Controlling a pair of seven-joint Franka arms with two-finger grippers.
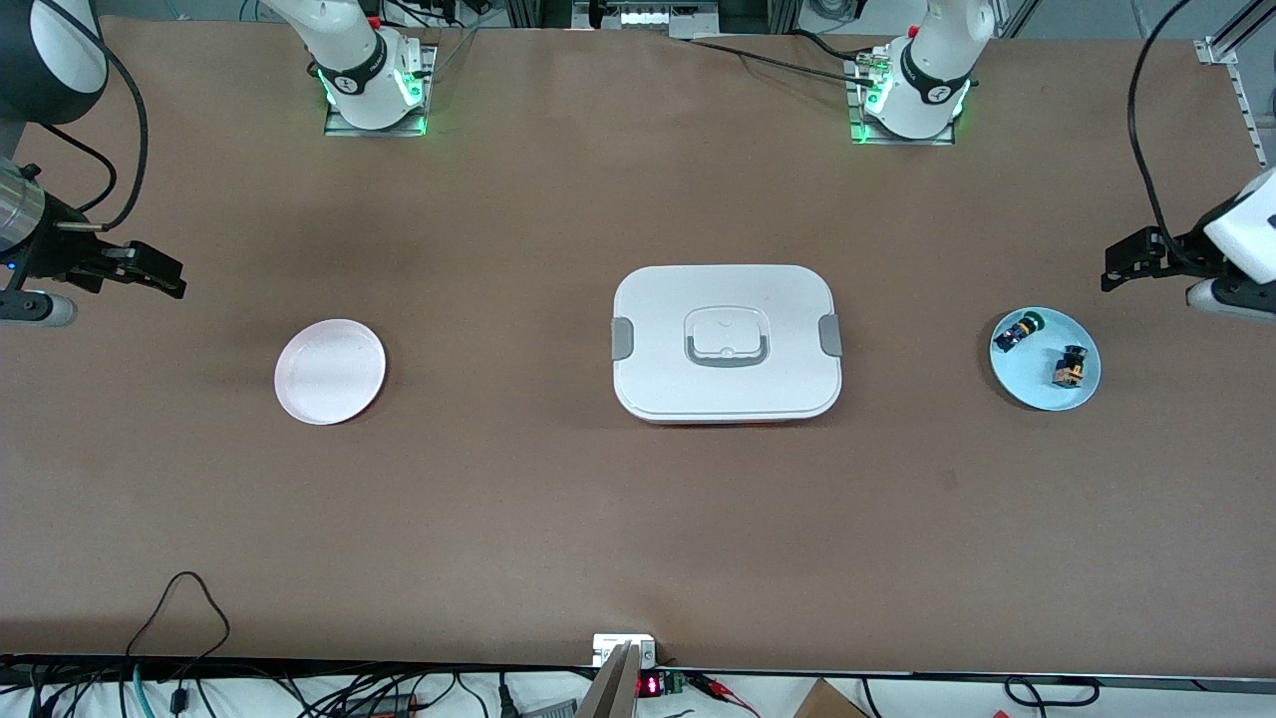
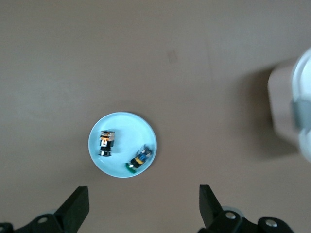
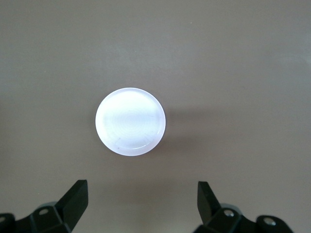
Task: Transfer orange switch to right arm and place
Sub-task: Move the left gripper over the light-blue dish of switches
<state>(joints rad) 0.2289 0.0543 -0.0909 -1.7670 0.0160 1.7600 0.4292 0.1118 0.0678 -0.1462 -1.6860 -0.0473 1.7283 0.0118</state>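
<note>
The desk (image 1: 558, 519) wears a matt brown covering, smooth like paper. The white box (image 1: 726, 344) looks like satin plastic with grey clips. The white plate (image 1: 330, 371) shines glossy; the pale blue plate (image 1: 1037, 394) is smoother and duller. The orange switch (image 1: 1070, 367) looks like hard plastic.

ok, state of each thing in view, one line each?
left tool: open, empty, above the blue plate
right tool: open, empty, above the white plate
orange switch: lying on blue plate
blue switch: lying on same plate
white plate: empty
white box: lid on
</note>
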